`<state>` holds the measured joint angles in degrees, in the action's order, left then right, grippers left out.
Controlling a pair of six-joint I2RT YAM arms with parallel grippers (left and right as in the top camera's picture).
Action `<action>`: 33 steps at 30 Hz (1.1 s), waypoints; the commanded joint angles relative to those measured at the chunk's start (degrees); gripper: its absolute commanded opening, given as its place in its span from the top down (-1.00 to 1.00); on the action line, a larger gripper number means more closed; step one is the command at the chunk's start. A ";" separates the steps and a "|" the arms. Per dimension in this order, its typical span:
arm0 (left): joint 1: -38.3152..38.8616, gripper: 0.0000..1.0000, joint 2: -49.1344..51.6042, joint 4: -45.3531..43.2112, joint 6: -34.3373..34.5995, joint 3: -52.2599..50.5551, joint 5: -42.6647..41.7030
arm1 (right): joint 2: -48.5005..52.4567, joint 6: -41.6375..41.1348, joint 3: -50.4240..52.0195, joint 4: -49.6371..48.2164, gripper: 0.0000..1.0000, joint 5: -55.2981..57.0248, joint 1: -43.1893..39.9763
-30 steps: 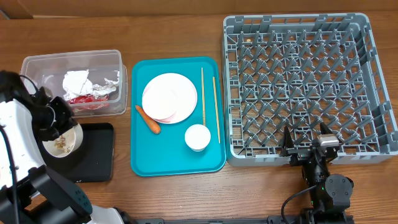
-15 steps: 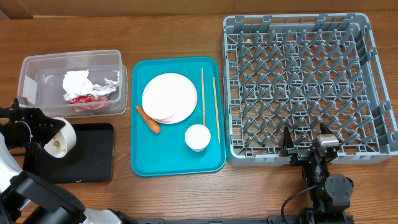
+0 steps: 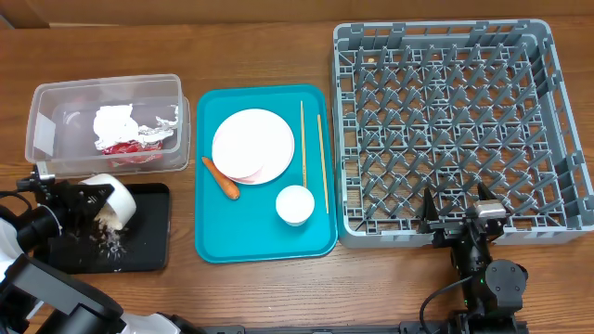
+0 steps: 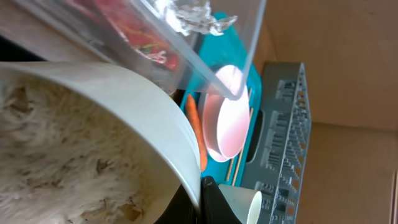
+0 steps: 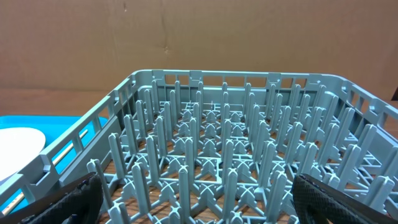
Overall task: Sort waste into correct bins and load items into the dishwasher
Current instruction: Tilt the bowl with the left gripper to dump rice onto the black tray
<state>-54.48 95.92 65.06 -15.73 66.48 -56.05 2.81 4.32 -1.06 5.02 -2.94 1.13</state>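
My left gripper [image 3: 85, 198] is shut on the rim of a whitish bowl [image 3: 113, 198], which is tipped on its side over the black tray [image 3: 148, 232]. Loose scraps [image 3: 111, 241] lie on that tray, and more cling inside the bowl [image 4: 93, 124]. The clear tub [image 3: 56, 102] holds the white napkin [image 3: 115, 121] and the red-and-silver wrapper [image 3: 139, 144]. On the teal tray [image 3: 213, 241] lie a whitish dish [image 3: 255, 139] on the pink plate [image 3: 234, 173], the carrot [image 3: 221, 178] and the white cup [image 3: 295, 205]. My right gripper [image 3: 457, 208] is open at the front wall of the grey dish rack [image 3: 445, 111].
Two thin wooden sticks [image 3: 321, 162] lie along the teal tray's right side, close to the rack. The tub, black tray, teal tray and rack stand side by side on the wooden table [image 3: 260, 46]. A cardboard wall [image 5: 199, 37] rises behind the rack.
My left gripper has turned the bowl from upright onto its side and carried it a little right over the black tray, and scraps now lie on that tray. The right arm has not moved.
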 commanded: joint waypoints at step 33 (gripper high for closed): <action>-0.35 0.92 -0.44 10.82 -22.05 -3.45 -19.67 | -0.22 0.61 0.61 -0.39 -1.00 0.09 -0.02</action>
<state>-54.48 95.92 75.11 -34.48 63.24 -72.47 2.81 4.36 -1.06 4.99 -2.94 1.13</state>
